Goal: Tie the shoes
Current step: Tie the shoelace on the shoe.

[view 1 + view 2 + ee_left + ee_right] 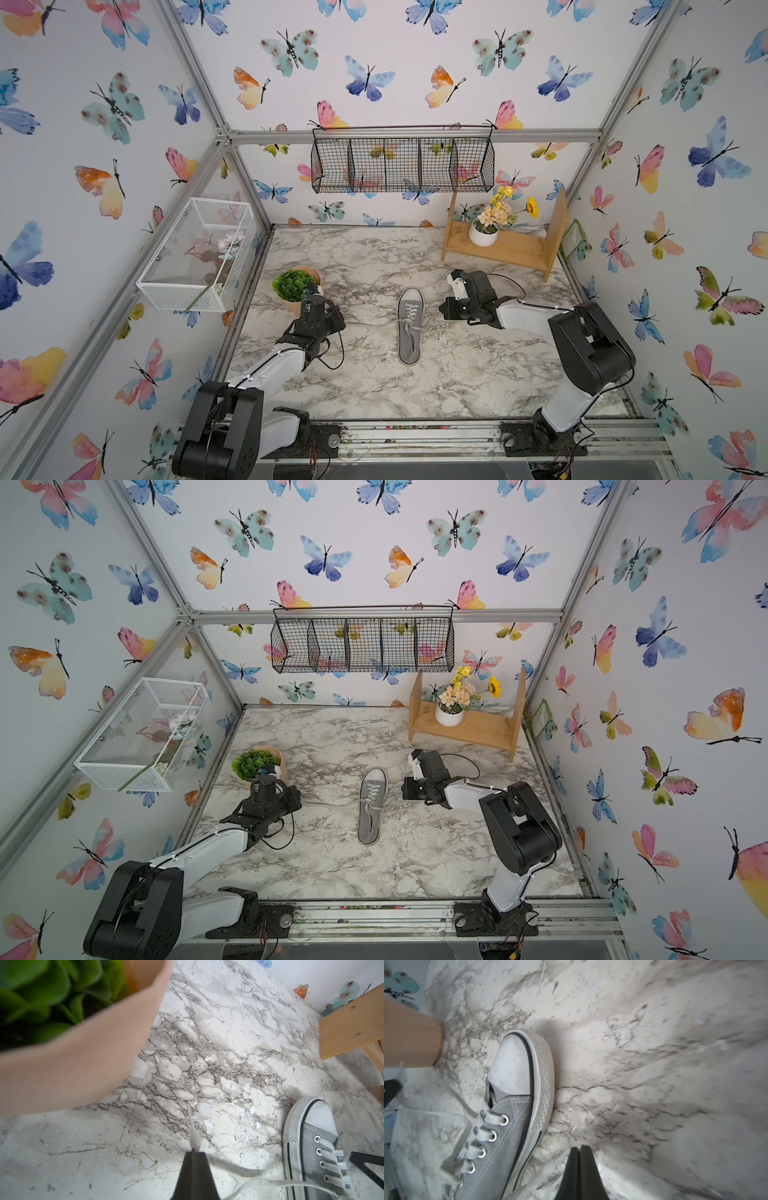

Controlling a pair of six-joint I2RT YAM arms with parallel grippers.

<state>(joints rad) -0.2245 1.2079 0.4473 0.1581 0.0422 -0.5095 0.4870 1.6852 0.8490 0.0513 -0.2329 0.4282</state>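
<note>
Tabletop with grey-veined marble pattern, scratched, carrying all the rest. In its middle, single grey canvas low-top sneaker with white rubber toe cap, flat on the sole, toe toward the back wall, between the two arms; placed the same in both top views. Not yet tied: no bow visible, white laces loose at both sides. Round peach-coloured pot with green plant, near the left arm, apart from the sneaker.

Left gripper closed tight on white flat lace end, thin tip sticking out past the jaws, lace going back slack toward the eyelets. Right gripper closed fully too, low over the table just beside the sneaker's sole edge. Other white lace running up to these jaws, but a real pinch impossible to confirm, too blurred there.

Likely dangers from here:
- pulling with the right side on nothing, because of a missed lace;
- sliding of the light sneaker over the smooth top under uneven pull, with nothing to hold it down;
- slipping of the short held end out of the left jaws;
- knocking the pot with the left wrist during the crossing.
</note>
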